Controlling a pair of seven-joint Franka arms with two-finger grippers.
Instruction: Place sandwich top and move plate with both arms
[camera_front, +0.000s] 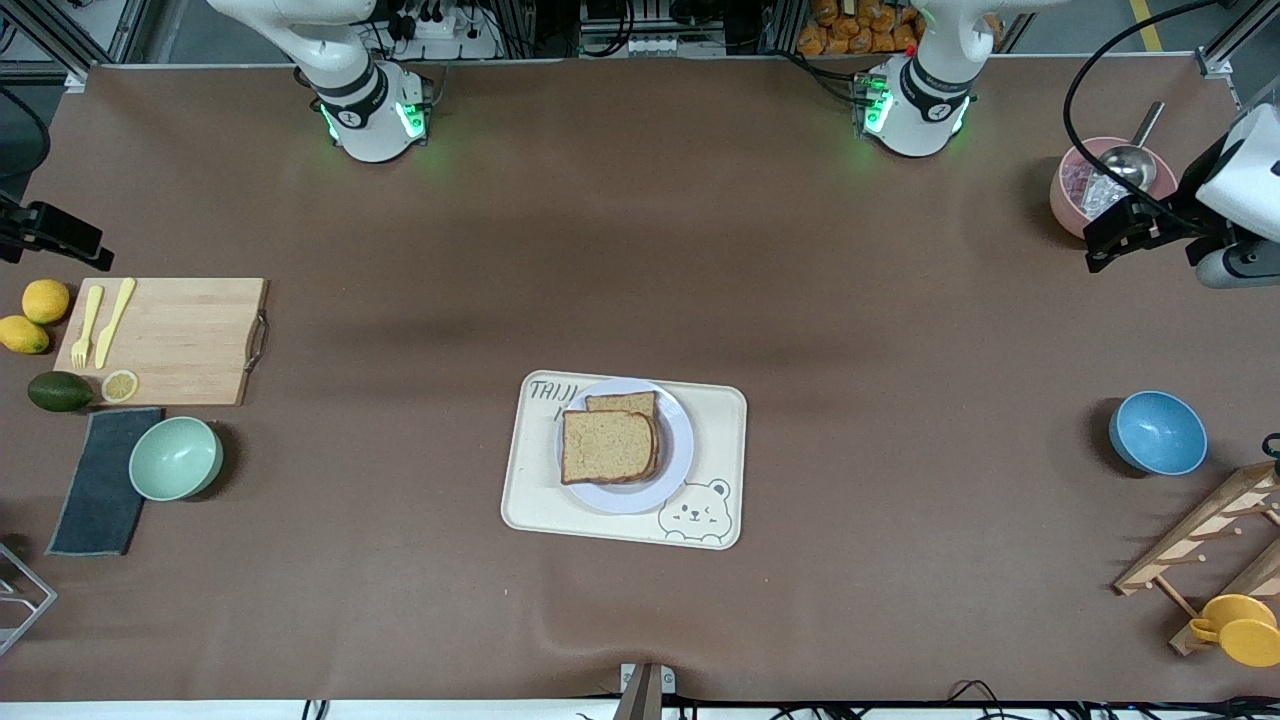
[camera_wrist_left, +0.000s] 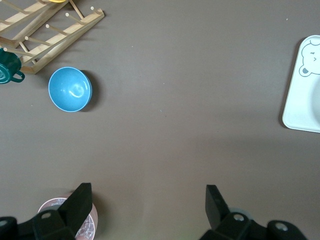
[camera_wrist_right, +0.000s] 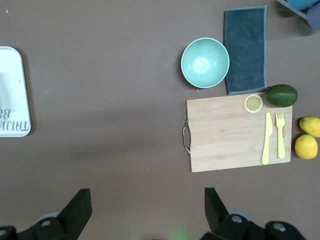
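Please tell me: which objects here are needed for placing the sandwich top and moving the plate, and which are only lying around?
Needed: sandwich top, plate, left gripper and right gripper, both open, up over bare table.

Lying around: bear tray, cutting board, mint bowl, blue bowl, lemons, avocado.

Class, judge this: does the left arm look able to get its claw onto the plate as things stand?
Probably yes. The left claw is open and empty over bare table near the pink bowl; nothing stands between it and the plate on the tray.
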